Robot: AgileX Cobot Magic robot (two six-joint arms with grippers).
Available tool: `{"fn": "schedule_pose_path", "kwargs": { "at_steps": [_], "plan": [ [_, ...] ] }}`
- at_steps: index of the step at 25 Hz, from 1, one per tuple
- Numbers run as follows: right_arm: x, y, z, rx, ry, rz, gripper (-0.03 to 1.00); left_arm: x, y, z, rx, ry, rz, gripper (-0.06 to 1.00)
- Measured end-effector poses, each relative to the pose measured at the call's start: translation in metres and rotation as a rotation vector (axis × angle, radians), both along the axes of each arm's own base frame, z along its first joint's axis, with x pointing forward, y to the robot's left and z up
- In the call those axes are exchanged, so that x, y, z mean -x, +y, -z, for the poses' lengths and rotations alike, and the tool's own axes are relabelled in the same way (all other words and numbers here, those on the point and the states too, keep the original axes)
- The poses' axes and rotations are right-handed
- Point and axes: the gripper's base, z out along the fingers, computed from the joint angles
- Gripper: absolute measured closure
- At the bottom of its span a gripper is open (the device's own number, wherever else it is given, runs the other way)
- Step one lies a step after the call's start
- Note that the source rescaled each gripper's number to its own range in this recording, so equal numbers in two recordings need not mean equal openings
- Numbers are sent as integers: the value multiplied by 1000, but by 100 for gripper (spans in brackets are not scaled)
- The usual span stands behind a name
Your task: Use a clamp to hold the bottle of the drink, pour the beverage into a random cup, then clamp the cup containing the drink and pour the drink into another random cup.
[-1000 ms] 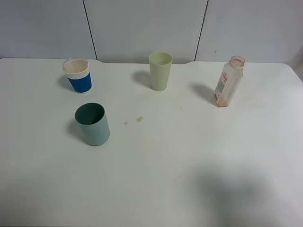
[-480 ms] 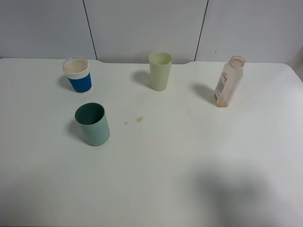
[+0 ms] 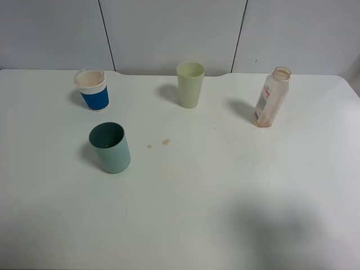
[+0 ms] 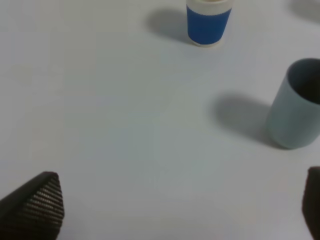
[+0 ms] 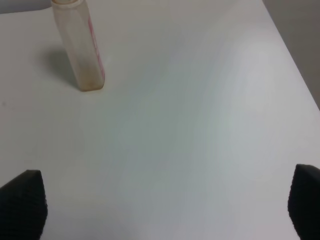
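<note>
The bottle (image 3: 271,97) stands upright and uncapped at the back right, with only a brown stain near its base; the right wrist view shows the bottle (image 5: 80,46) too. The blue-banded cup (image 3: 91,89) stands at the back left, its inside pale beige. The teal cup (image 3: 110,147) stands in front of it, dark inside. I cannot tell whether either holds beverage. My left gripper (image 4: 182,202) is open, well short of the blue-banded cup (image 4: 208,22) and the teal cup (image 4: 297,105). My right gripper (image 5: 165,200) is open and empty, far from the bottle. Neither gripper appears in the exterior view.
A pale yellow-green tumbler (image 3: 190,84) stands at the back middle. Two small brown drops (image 3: 165,142) lie on the white table (image 3: 225,185) right of the teal cup. The table's right edge (image 5: 295,60) runs well to the right of the bottle.
</note>
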Motion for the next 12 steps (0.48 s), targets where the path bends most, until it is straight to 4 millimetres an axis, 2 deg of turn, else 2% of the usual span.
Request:
{"fn": "schedule_pose_path", "kwargs": {
  "at_steps": [12],
  "plan": [
    [0,0,0,0,0,0,-3,0,0,0,0,1,0,4]
  ]
}}
